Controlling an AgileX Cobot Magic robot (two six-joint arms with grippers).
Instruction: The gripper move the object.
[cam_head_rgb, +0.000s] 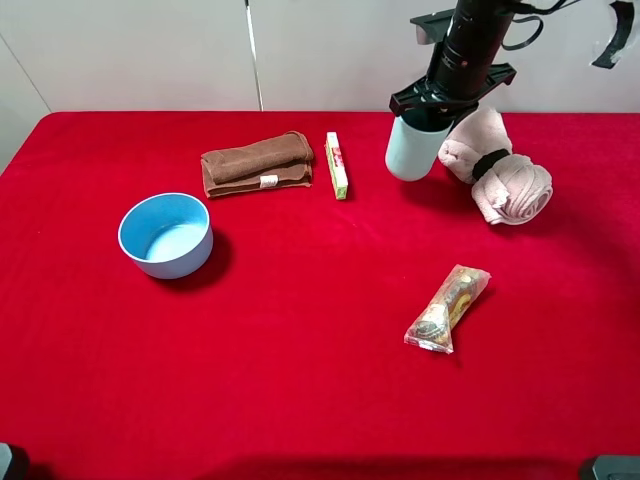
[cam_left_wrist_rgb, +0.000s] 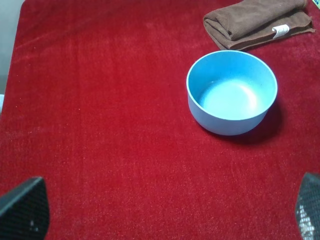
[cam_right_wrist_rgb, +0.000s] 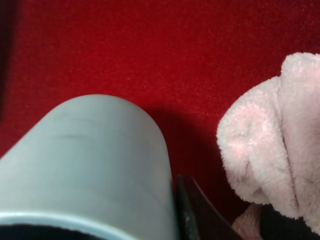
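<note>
Jaws of the right gripper clamped on the top of the pale blue-green cup, upper right of the frame, just left of the rolled pink towel, over red cloth.

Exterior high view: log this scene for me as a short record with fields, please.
right gripper: shut on the cup's rim
cup: held beside the pink towel roll
left gripper: open, holding nothing
blue bowl: upright, empty
other items: brown towel, slim box, snack packet
surface: red cloth
</note>
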